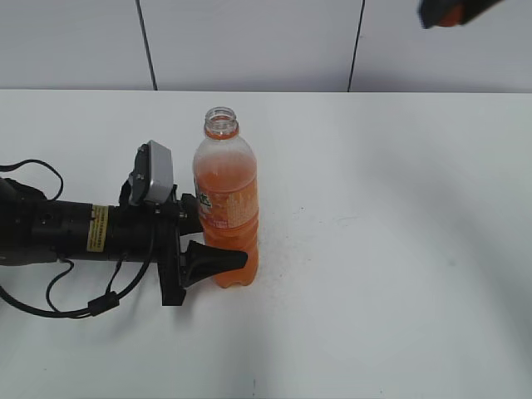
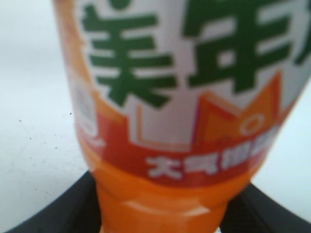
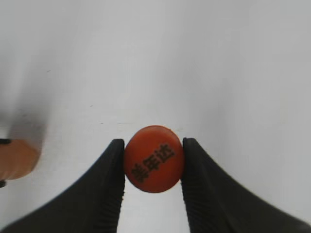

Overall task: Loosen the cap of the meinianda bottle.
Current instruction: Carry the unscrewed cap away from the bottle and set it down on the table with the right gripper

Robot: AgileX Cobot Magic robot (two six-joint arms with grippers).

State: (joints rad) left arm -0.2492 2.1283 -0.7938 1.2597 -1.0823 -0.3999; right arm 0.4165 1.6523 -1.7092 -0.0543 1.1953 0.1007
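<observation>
One meinianda bottle (image 1: 225, 199) upright at table (image 1: 399, 249) centre, mouth uncapped, roughly three-quarters full of orange drink. Clamped low on body by left gripper (image 1: 218, 249), entering from 9 o'clock. Cap (image 3: 154, 159) pinched between right gripper (image 3: 153, 162) fingers, raised at 1 o'clock, well apart from bottle.

The left arm lies low and horizontal, and its hand (image 1: 218, 241) is closed around the lower body of the bottle (image 1: 225, 199). The right hand (image 3: 153, 162) is raised high and pinches the cap (image 3: 154, 158) between its two fingers.
</observation>
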